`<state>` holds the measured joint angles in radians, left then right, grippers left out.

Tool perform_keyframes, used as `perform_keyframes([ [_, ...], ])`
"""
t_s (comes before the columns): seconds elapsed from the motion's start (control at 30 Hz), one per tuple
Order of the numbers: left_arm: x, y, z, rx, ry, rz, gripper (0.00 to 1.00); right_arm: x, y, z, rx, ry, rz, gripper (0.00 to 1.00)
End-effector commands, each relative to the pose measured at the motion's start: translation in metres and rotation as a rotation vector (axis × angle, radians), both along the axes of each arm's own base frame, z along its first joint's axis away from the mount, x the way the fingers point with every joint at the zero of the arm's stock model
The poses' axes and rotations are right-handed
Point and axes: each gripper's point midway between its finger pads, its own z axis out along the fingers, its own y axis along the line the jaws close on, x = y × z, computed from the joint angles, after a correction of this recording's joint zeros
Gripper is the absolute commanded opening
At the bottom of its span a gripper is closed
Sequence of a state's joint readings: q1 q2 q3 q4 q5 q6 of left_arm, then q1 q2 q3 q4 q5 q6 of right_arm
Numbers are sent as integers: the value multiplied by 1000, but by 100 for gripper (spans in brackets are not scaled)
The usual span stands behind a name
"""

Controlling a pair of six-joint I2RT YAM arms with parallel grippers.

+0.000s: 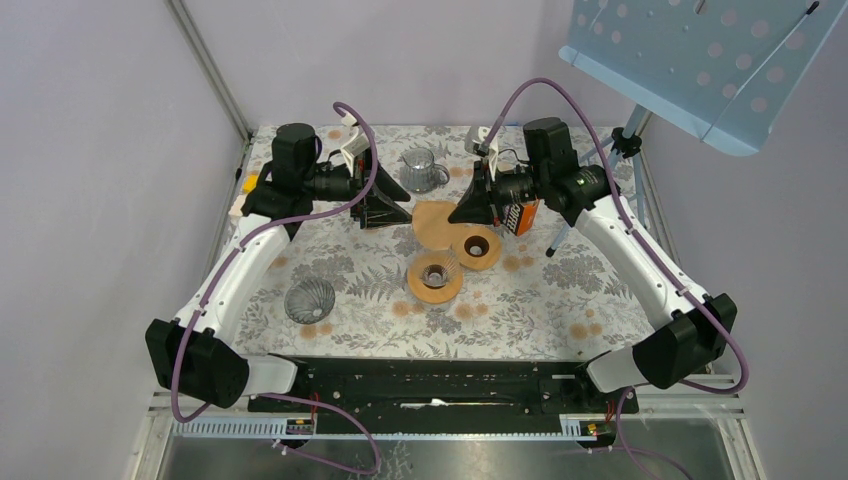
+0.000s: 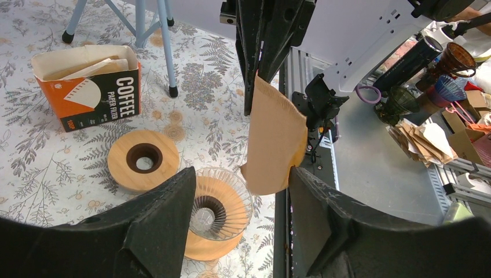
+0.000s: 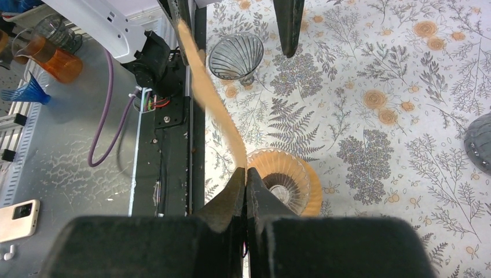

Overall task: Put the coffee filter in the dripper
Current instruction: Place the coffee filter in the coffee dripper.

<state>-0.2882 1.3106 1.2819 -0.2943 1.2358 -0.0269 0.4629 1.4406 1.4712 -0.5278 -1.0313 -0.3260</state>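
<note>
**A:** What does the overhead view show?

**B:** Two arms meet over a floral surface (image 1: 560,290). At centre frame a brown coffee filter (image 1: 432,225) sits between the left pincer (image 1: 395,212) and the right pincer (image 1: 462,212). It is just above the dripper (image 1: 435,277) in the picture. From here the grip itself cannot be seen.

**A:** Do the wrist views settle that?

**B:** Yes. The right wrist view shows the right pincer closed tight on the filter's edge at bottom centre. The left wrist view shows the left pincer spread wide. Its two fingers flank the filter's lower end, which lies close to the finger on the right of the frame. Whether they touch, I cannot tell.

**A:** Which way does the filter run?

**B:** In the left wrist view its long axis is near vertical, with the pinched end up and the broad end down. In the right wrist view it is edge-on, a thin strip slanting from bottom centre to upper left. It hangs in the air beside the dripper, not inside it.

**A:** What else is nearby?

**B:** A wooden ring (image 2: 121,165) lies left of the dripper in the left wrist view. An orange filter box (image 2: 95,92) and blue stand legs (image 2: 165,46) are at the upper left of that view. A second ribbed glass cone (image 3: 234,55) sits at the top of the right wrist view.
</note>
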Motion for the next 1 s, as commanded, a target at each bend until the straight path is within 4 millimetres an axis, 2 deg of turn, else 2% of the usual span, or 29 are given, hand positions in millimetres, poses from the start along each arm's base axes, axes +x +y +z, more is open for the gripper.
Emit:
perform_keyframes([
  [0.0,-8,-1,14,-29,-72,-43,64,5,-1,16,17,-56,-5,0],
  [0.47,-2,-2,5,-20,-58,-33,64,-3,0,21,43,-43,22,0],
  [0.97,-2,-4,4,-30,-61,-60,50,-19,0,25,80,-27,97,0],
])
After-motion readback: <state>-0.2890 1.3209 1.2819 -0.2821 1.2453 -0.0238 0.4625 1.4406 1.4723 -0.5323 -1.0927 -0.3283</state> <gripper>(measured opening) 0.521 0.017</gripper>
